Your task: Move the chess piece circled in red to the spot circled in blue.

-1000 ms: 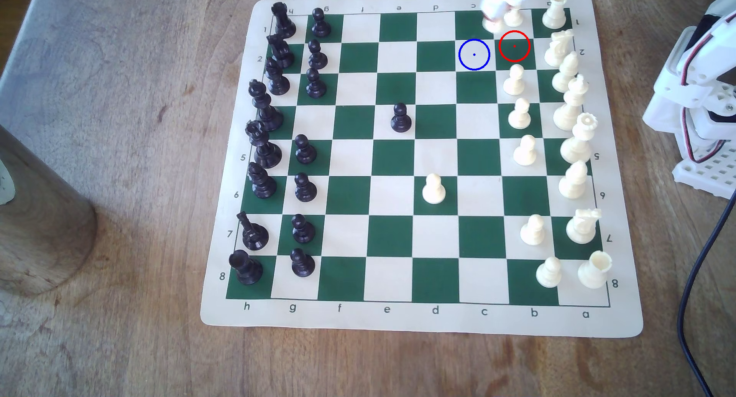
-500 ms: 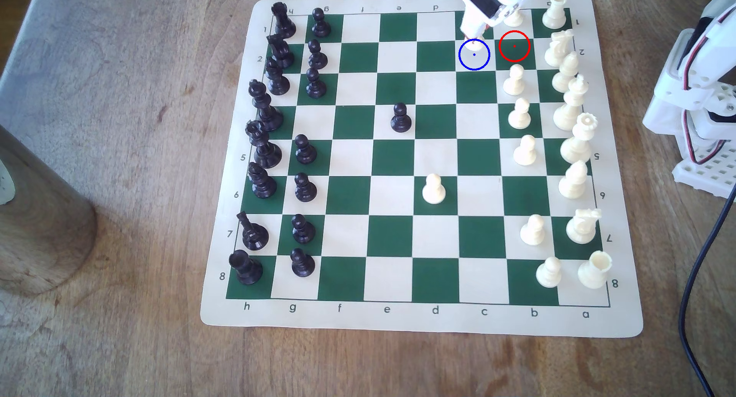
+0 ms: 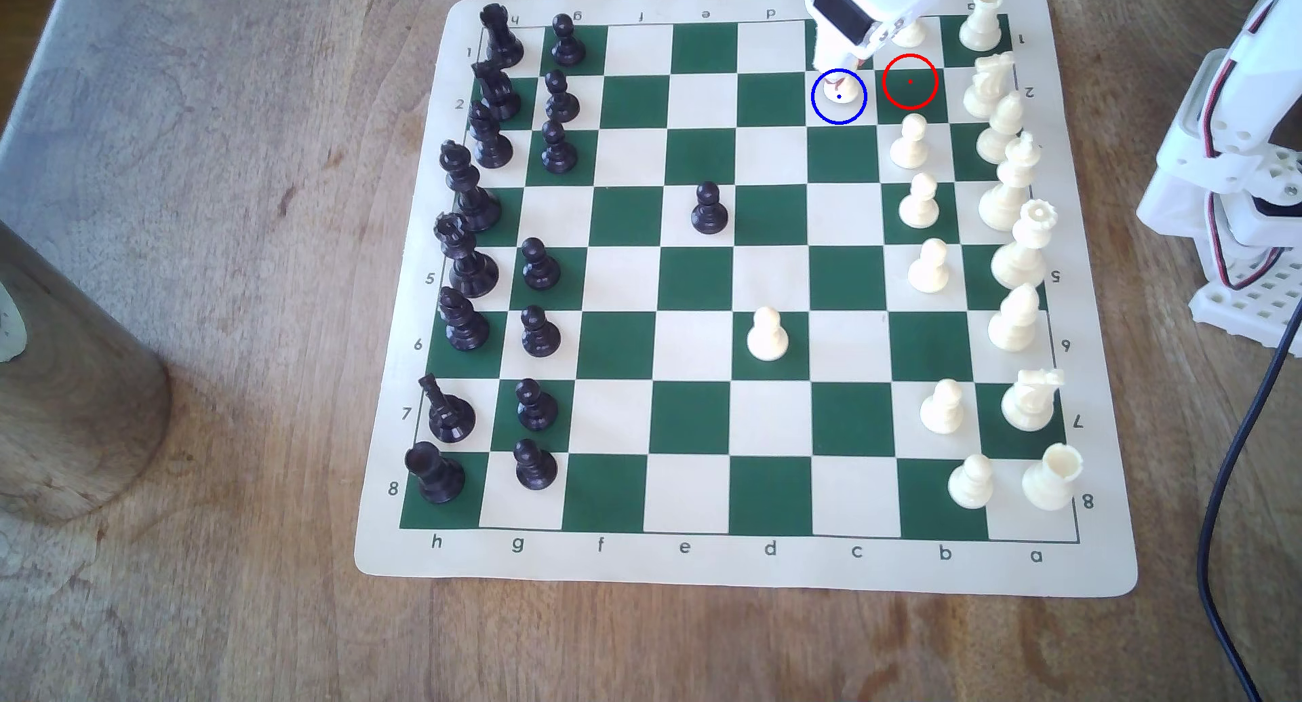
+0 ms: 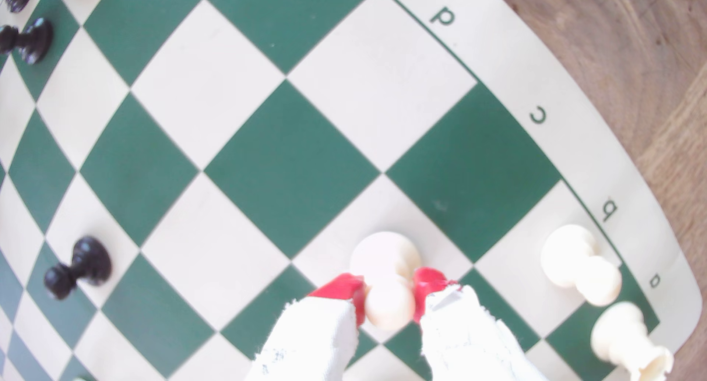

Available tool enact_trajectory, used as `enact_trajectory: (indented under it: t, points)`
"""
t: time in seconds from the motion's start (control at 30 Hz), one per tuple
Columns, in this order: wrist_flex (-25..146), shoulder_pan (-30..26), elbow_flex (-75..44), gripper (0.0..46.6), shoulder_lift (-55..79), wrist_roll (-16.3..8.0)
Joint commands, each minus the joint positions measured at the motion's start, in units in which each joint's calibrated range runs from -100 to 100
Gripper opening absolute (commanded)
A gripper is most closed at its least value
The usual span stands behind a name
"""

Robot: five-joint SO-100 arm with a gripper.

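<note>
The chess piece [image 3: 844, 93], a small cream pawn, stands upright inside the blue ring on the spot [image 3: 864, 114], a cream square near the board's far edge. My gripper [image 3: 838, 75] comes down on it from above, shut on its round head. In the wrist view the red-tipped fingers [image 4: 344, 287] clasp the chess piece [image 4: 384, 251] on both sides, and its base lies over the cream square. I cannot tell whether the base touches the board. The red-ringed green square [image 3: 909, 81] to the exterior view's right is bare.
A cream pawn [image 3: 909, 34] and rook [image 3: 983, 19] stand just behind and right of my gripper, a knight [image 3: 988, 82] and another pawn [image 3: 909, 142] close by. Black pieces line the exterior view's left. The arm's base [image 3: 1233, 181] and a black cable [image 3: 1226, 476] sit off the board's right.
My gripper carried the pawn from the board's far edge towards the exterior view's left and nearer, then lowered it into the blue ring.
</note>
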Motion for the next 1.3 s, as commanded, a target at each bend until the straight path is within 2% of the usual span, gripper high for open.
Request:
enact_trajectory:
  t: [0.0,0.17,0.27,0.37,0.4,0.57,0.8,1.03,1.27]
  points:
    - [0.64,-0.66,-4.19,0.3,-1.25,0.05]
    - [0.72,-0.82,-3.92,1.4,-1.00,0.20]
    - [0.48,-0.27,-3.92,6.2,-0.83,0.34]
    - [0.40,0.35,-4.19,8.7,-0.83,0.49]
    - [0.23,0.67,-4.28,12.4,-0.91,0.59]
    - [-0.01,1.29,-3.28,21.0,-2.27,0.93]
    - [2.36,1.06,-1.83,23.0,-5.58,1.12]
    - [9.73,-1.44,1.61,24.0,-16.19,1.71]
    - [21.12,-6.22,7.51,21.7,-29.01,1.76]
